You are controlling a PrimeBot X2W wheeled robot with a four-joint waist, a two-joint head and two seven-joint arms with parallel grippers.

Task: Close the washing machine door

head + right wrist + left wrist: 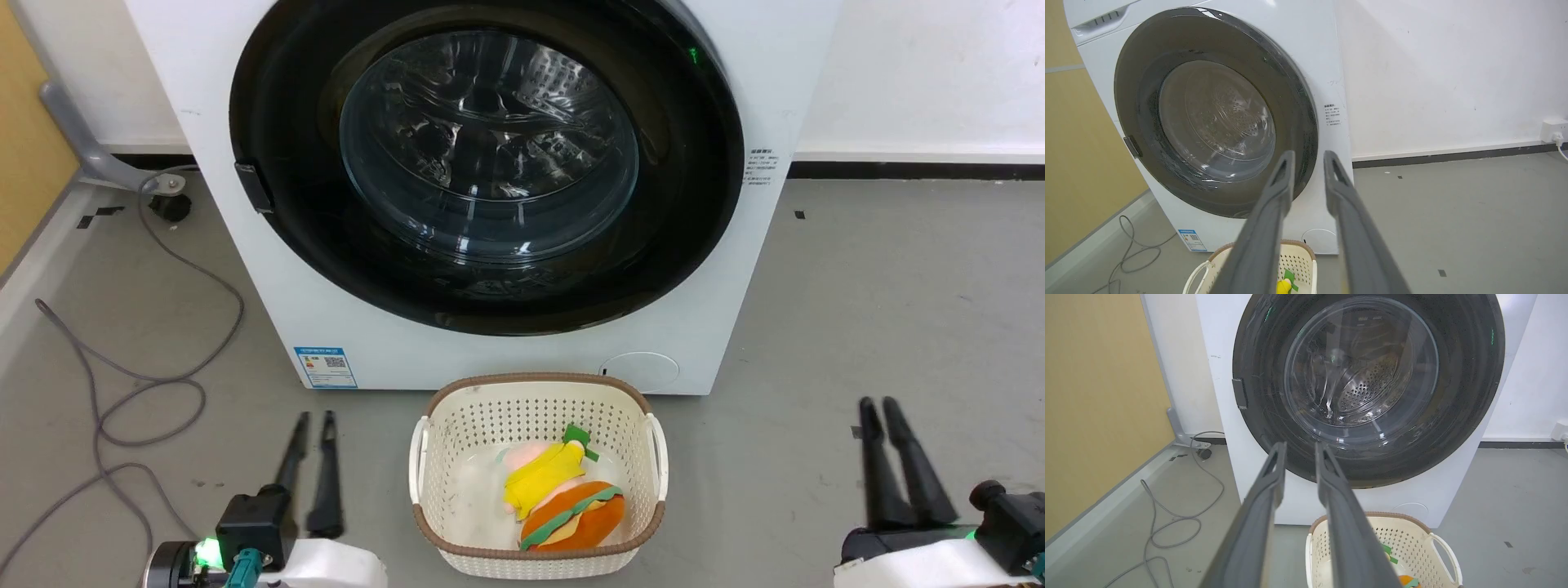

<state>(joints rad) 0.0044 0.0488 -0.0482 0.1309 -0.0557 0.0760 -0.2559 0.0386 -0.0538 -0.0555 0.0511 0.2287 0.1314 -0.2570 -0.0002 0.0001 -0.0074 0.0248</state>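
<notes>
Straight ahead of my two grippers stands the washing machine (506, 359), its white front well beyond the fingertips. The washing machine door (487, 155) lies flat against that front, and from the right wrist view its black frame looks flush all the way round, so I read it as shut. Through the glass bowl I can make out the perforated drum.

Between the grippers, and nearer to me than the machine, sits a cream perforated basket (539, 382) on the grey floor, just in front of the machine's base. Inside it lie soft toys (567, 506), one shaped like a burger. Off beyond my left gripper (316, 418) a grey cable (167, 382) loops across the floor, and a small blue sticker (326, 367) sits low on the machine just above those fingertips.

The left gripper has its fingers slightly parted and holds nothing. The right gripper (878, 404) is likewise a little apart and empty, touching nothing.
</notes>
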